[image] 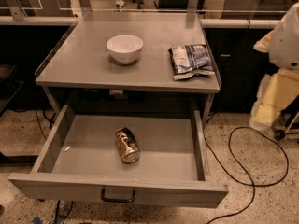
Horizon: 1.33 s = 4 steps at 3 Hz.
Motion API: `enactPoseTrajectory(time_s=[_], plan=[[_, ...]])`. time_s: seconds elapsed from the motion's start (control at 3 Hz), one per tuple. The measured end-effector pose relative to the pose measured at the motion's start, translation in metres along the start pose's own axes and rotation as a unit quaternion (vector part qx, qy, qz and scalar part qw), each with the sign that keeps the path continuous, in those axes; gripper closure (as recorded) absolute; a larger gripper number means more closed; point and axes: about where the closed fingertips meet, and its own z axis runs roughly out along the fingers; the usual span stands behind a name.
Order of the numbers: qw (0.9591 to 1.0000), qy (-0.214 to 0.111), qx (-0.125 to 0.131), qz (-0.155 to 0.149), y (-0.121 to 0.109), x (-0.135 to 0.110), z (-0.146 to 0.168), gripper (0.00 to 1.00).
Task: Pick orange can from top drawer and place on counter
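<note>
The orange can [127, 145] lies on its side on the floor of the open top drawer [117, 189], near the middle, with its silver end toward the drawer's front panel. The drawer is pulled fully out, and its black handle [117, 196] shows on the front. The counter [88, 64] is the grey metal top above it. My gripper is in view. Its yellowish fingers and a white rounded part of my arm [288, 38] show at the right edge, well away from the can.
A white bowl [124, 48] stands on the counter's left middle. A crinkled blue-white snack bag [191, 60] lies at its right edge. A black cable [246, 171] loops on the speckled floor to the right. My gripper's yellowish fingers show above it.
</note>
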Motion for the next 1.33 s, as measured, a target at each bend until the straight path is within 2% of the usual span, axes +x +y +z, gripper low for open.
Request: enactPoseTrajectory(time_s=[0.33, 0.67, 1.0, 1.33], plan=[[0.9972, 0.051, 0.023, 0.05, 0.003, -0.019, 0.039, 0.0], [0.9953, 0.049, 0.028, 0.078, 0.002, -0.018, 0.036, 0.0], [0.9957, 0.041, 0.023, 0.08, 0.004, -0.019, 0.036, 0.0], [0.9948, -0.001, -0.004, 0.102, 0.019, -0.035, 0.055, 0.0]])
